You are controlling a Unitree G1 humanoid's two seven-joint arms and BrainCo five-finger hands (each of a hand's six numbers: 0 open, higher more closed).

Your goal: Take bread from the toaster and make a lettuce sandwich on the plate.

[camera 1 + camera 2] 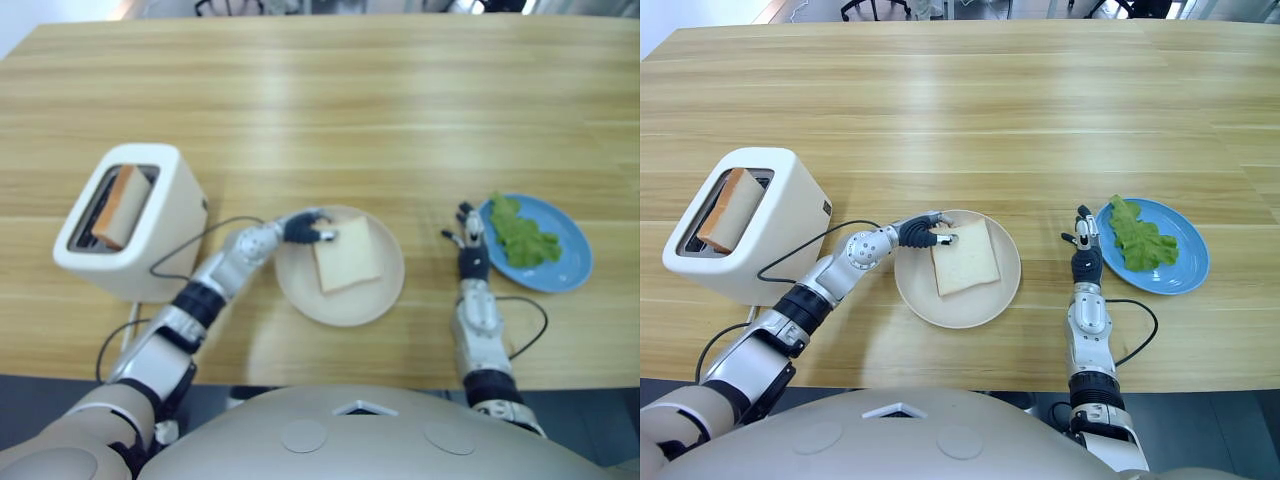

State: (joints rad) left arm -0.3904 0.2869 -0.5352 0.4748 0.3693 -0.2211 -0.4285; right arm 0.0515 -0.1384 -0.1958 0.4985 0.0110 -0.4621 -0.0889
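Near the table's (960, 100) left edge, toward the front: white toaster (740, 270), slots facing up, one toast slice (725, 222) standing in a slot and poking out above the top. Black cord (825, 234) looping from the left arm, beside the toaster.

Just right of the toaster, around the middle of the front edge: tan plate (958, 312), with a pale bread slice (965, 260) lying flat on it, slightly turned. Left hand (923, 232) over the tan plate's far-left rim, fingers curled together and closed on the bread slice's far-left corner.

Toward the front-right corner: blue plate (1188, 272) carrying green lettuce (1138, 240), well apart from the tan plate. Right hand (1083, 245) between the two plates, just beside the blue plate's left rim, pointing toward the far edge, fingers straight and slightly apart, holding nothing.
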